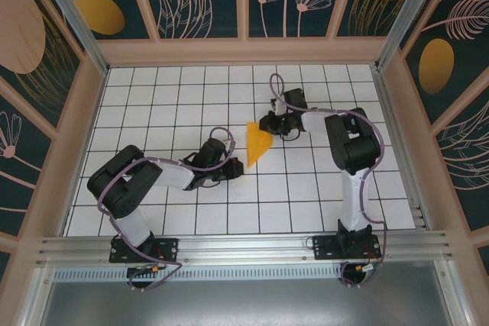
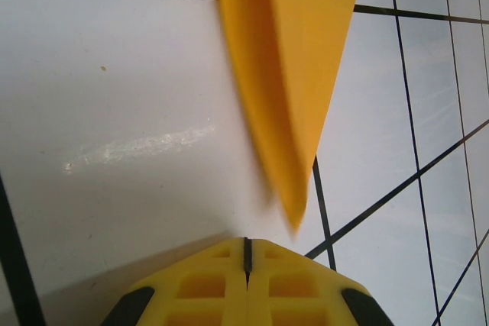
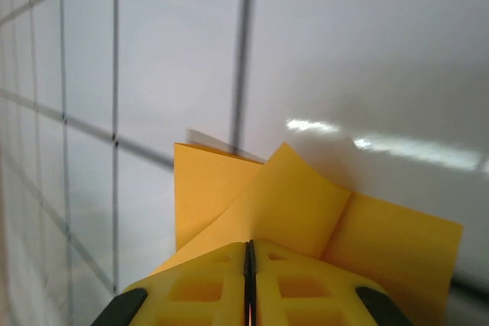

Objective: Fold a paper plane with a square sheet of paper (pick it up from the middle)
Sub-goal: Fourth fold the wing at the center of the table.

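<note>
Showing a white table [image 1: 191, 211] ruled into squares by thin black lines and catching a pale streak of glare [image 2: 137, 146]. Being hemmed in by dark wall panels [image 1: 191, 5] painted with orange ovals [image 1: 99, 13] and pale leaves, set in a wooden frame [image 1: 244, 51]. Ending at the near edge in metal rails [image 1: 244, 246].

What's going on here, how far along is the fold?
The sheet is already folded into a pointed orange-yellow paper wedge, sitting mid-way across the white gridded table between the two arms. The right hand is shut on its wide end, where a flap lifts up. The left hand is shut with nothing in it, just short of the wedge's tip.
</note>
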